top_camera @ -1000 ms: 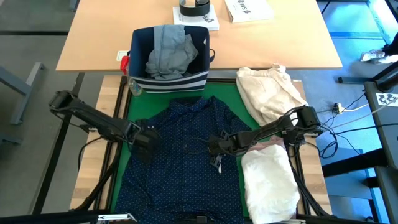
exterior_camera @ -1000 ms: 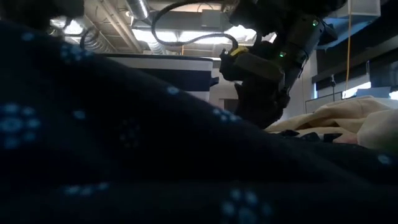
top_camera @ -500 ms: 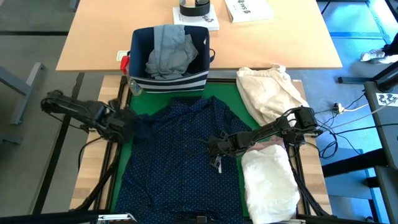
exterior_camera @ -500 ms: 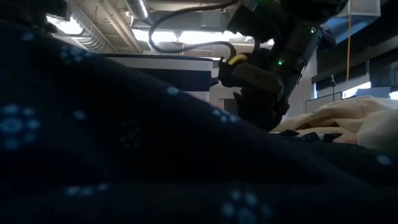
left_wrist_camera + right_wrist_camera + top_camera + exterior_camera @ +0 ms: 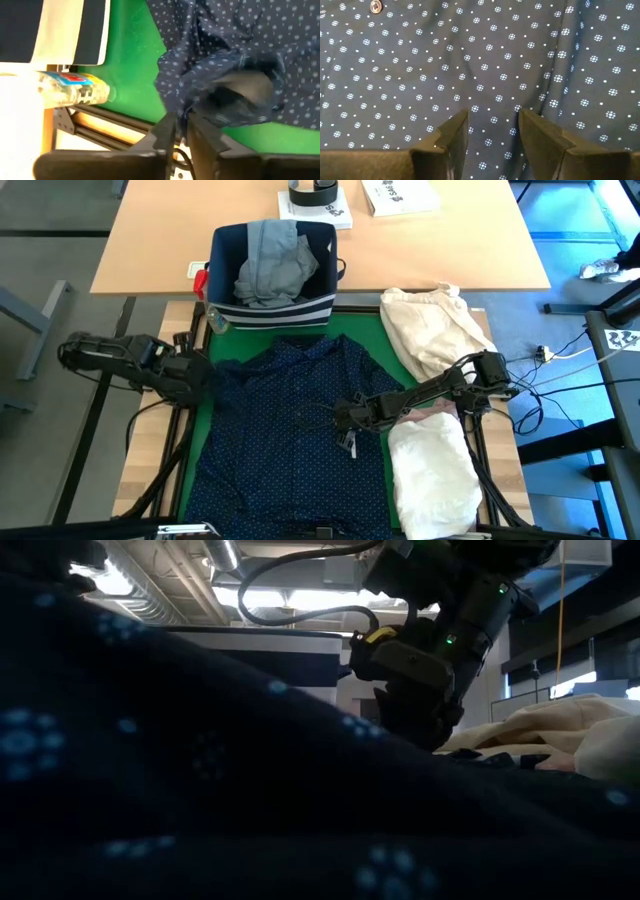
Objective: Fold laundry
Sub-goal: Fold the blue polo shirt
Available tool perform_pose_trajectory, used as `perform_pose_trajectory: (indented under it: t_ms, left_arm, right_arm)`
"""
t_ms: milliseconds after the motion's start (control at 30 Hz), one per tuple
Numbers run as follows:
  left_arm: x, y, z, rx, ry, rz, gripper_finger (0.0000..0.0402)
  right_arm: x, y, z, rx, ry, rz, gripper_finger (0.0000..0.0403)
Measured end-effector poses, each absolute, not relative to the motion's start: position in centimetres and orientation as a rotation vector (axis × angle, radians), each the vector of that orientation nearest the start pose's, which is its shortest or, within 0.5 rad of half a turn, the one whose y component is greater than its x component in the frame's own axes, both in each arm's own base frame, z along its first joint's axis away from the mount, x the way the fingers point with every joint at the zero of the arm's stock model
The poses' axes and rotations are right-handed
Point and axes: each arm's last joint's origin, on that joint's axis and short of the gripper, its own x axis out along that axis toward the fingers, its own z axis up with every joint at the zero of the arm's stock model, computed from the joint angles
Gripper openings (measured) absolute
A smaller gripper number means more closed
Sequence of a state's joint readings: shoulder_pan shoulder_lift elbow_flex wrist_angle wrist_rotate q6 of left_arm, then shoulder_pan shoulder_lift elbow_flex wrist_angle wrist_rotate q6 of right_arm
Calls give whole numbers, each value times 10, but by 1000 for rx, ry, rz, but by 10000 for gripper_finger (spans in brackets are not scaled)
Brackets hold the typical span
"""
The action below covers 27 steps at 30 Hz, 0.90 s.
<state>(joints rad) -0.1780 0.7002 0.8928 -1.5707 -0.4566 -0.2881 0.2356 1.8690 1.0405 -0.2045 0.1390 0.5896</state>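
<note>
The navy dotted shirt (image 5: 290, 430) lies spread over the green mat (image 5: 225, 345) and fills the middle of the table. The white shirt (image 5: 432, 475) is bunched at about 4 o'clock from it, and the grey jeans (image 5: 272, 265) sit in the striped bin (image 5: 270, 312) at 12 o'clock.

The left gripper (image 5: 200, 375) is at the shirt's 9 o'clock edge. In the left wrist view its fingers (image 5: 165, 132) stand close together, pinching a gathered corner of the sleeve. The right gripper (image 5: 345, 417) rests on the shirt's middle, its 2 fingers (image 5: 447, 135) spread with flat cloth between them and gripping nothing.

The step in hand looks like drawing the sleeve out flat. It likely goes best with the pull low and straight toward 9 o'clock while the right gripper pins the body, and the pinch let go only once the fabric lies smooth.
</note>
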Motion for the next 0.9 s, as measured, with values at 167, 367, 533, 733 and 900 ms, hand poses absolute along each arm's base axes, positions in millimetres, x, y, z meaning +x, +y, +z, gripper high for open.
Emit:
perform_pose_trajectory:
  t_ms: [167,367,533,733,900]
  left_arm:
    - [66,3,290,176,1278,389,102]
    - [85,0,315,-96,1010,389,135]
    - [119,-3,320,-243,730,367,138]
    - [165,1,278,-221,713,486,139]
    - [191,19,212,-280,809,600,139]
  right_arm:
    - [348,79,133,345,1003,-212,175]
    - [352,81,159,317,991,-150,175]
    - [353,67,196,170,942,-213,175]
    - [352,27,200,142,980,-310,175]
    - [349,0,184,209,982,-360,175]
